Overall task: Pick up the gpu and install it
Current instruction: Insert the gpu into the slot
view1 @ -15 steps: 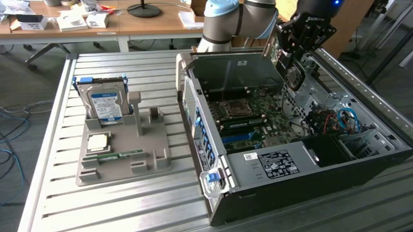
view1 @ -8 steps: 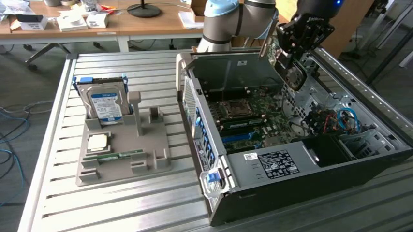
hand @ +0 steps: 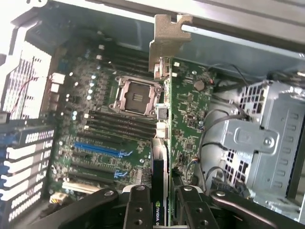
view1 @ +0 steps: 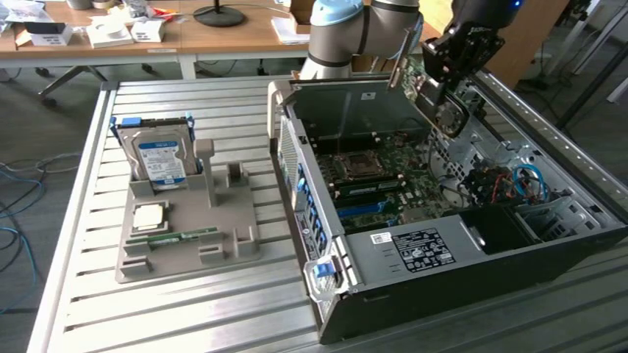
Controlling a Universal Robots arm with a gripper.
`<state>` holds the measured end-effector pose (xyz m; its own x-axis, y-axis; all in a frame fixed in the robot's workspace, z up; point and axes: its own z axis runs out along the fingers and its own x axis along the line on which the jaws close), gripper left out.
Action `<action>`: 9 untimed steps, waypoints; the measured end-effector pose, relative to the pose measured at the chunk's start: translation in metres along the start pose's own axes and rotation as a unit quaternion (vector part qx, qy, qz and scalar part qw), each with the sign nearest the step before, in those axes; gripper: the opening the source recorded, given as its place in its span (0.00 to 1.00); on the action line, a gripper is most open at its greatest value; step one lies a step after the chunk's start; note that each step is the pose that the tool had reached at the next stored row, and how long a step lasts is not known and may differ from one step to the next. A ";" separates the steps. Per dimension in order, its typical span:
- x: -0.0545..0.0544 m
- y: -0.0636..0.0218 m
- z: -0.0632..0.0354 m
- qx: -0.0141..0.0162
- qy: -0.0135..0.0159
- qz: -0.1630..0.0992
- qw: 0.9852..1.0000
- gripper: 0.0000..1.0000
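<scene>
My gripper [view1: 443, 62] hangs over the back right of the open computer case [view1: 412, 254], shut on the gpu [view1: 439, 103]. The gpu is held on edge above the case, its round fan facing the exterior camera. In the wrist view the gpu [hand: 187, 114] runs away from my gripper [hand: 164, 210] as a thin green board. Its grey metal bracket [hand: 169, 31] is at the far end, near the case's rear wall. Both black fingers [hand: 138, 207] press the card's near end. Below lies the motherboard [hand: 95, 129], with its bare processor socket [hand: 135, 95] and blue expansion slots [hand: 100, 150].
A grey parts holder [view1: 187, 250] on the slatted table carries a blue-labelled hard drive [view1: 162, 158], a processor chip [view1: 149, 215] and a green memory stick [view1: 182, 237]. Inside the case are a metal drive cage [hand: 267, 138] and red and blue cables [view1: 510, 184].
</scene>
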<state>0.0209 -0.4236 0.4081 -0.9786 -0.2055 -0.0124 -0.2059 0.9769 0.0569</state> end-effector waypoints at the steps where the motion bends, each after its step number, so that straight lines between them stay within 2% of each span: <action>1: 0.000 0.0000 0.0001 0.000 0.000 -0.008 1.000 0.26; 5: 0.000 0.0000 0.0003 -0.001 0.002 -0.043 0.999 0.26; 9: 0.000 0.0000 0.0006 -0.001 0.004 -0.077 0.997 0.26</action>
<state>0.0209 -0.4236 0.4075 -0.9354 -0.3532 -0.0124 -0.3534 0.9337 0.0570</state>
